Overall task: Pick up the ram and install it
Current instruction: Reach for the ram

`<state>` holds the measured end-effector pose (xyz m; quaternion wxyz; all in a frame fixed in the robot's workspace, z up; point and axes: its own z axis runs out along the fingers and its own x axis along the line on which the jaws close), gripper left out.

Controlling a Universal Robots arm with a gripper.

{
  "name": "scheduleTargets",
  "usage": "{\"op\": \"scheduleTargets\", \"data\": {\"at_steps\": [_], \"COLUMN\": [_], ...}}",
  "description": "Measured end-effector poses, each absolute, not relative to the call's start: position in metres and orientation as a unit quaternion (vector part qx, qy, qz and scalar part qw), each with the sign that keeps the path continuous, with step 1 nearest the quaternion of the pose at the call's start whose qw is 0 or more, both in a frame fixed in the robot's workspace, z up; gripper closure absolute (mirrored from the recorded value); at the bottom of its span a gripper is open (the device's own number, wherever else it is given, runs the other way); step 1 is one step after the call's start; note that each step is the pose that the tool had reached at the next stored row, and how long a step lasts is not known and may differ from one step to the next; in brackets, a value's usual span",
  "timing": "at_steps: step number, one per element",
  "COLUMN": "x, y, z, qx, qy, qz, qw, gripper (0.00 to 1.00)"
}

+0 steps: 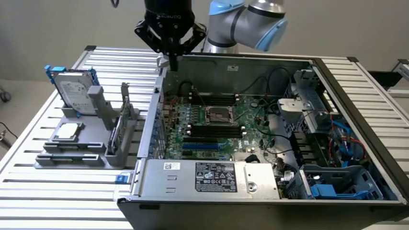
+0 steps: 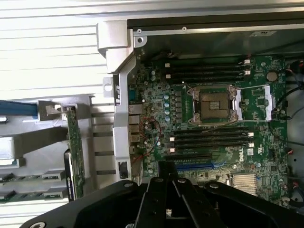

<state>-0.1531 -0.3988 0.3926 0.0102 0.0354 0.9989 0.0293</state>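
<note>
- Black jaws, shut tight on nothing, hover over the open grey computer case (image 1: 255, 67).
- Long green ram stick (image 2: 74, 152) stands edge-up in a grey holder (image 1: 70, 160), likely for easy gripping.

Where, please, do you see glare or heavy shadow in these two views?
Exterior view: even light, no strong glare, the case interior mildly shaded; wrist view: the slatted table washes out white, while the pincer is a dark silhouette.
</note>
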Motion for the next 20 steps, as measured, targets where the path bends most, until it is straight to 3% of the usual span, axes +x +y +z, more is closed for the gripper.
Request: {"op": "scheduleTargets", "data": {"at_steps": [20], "x": [-0.244], "y": [-0.402], "z": [0.392], "qx": [0.035], "qy": [0.999], "qz": [0.029], "qw": [0.010], "gripper": [0.89]}}
